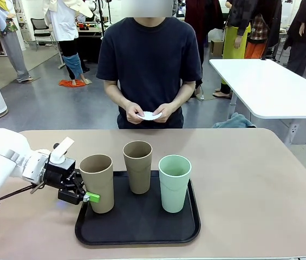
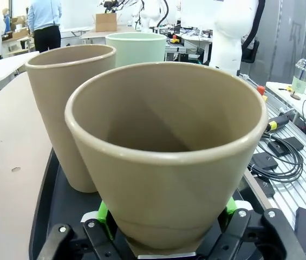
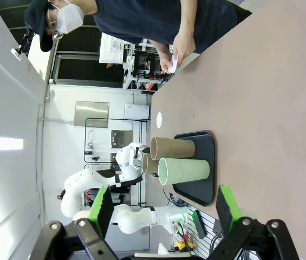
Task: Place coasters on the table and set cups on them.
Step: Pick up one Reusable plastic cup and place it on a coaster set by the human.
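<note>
Three cups stand on a black tray (image 1: 142, 230): a tan cup (image 1: 97, 183) at the left, a second tan cup (image 1: 138, 165) behind the middle, and a mint green cup (image 1: 174, 181) at the right. My left gripper (image 1: 90, 196) is shut on the left tan cup (image 2: 166, 162) low on its wall, green pads (image 2: 104, 214) pressed to both sides. Across the table (image 1: 250, 179), the person holds a white coaster (image 1: 150, 115) in both hands. A small white round disc (image 3: 158, 119) lies on the table beyond the tray. My right gripper (image 3: 163, 208) hangs open, off to the side.
The tray sits near the table's front edge, left of centre. The right end of the tabletop is bare. A white table (image 1: 272, 86) stands behind at the right, and other people stand farther back.
</note>
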Motion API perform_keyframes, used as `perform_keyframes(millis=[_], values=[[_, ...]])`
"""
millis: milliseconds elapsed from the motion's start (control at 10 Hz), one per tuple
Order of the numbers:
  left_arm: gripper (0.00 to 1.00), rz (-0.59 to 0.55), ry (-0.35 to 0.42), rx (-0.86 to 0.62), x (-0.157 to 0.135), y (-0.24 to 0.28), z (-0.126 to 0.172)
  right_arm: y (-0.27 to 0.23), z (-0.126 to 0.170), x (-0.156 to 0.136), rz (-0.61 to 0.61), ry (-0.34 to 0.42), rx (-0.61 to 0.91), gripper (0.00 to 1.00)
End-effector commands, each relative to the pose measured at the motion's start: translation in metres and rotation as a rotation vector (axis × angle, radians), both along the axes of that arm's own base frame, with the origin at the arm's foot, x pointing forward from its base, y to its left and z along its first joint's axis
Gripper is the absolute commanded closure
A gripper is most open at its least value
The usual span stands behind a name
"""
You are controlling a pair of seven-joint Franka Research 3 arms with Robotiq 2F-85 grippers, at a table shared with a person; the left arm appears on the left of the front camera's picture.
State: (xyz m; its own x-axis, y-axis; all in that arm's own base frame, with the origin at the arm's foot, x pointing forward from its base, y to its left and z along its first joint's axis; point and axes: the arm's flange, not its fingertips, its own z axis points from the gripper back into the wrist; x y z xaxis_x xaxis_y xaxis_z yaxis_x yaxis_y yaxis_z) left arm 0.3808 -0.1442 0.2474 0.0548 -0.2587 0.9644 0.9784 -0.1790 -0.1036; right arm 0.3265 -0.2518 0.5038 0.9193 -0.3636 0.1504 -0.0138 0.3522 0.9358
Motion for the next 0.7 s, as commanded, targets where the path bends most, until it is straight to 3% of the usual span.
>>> perform_keyframes(millis=[0,200,300,600], values=[[0.72,0.093,-0.02,-0.017,-0.004,0.009,0.029,-0.001,0.0,0.0,0.004,-0.007,0.01,0.0],[0.72,0.159,-0.083,-0.069,-0.007,0.027,0.092,-0.001,0.0,0.0,0.004,-0.007,0.01,0.0],[0.72,0.188,-0.078,-0.085,-0.007,0.035,0.12,-0.001,0.0,0.0,0.004,-0.007,0.01,0.0],[0.72,0.239,-0.096,-0.108,-0.017,0.041,0.178,-0.001,0.0,0.0,0.004,-0.007,0.01,0.0]])
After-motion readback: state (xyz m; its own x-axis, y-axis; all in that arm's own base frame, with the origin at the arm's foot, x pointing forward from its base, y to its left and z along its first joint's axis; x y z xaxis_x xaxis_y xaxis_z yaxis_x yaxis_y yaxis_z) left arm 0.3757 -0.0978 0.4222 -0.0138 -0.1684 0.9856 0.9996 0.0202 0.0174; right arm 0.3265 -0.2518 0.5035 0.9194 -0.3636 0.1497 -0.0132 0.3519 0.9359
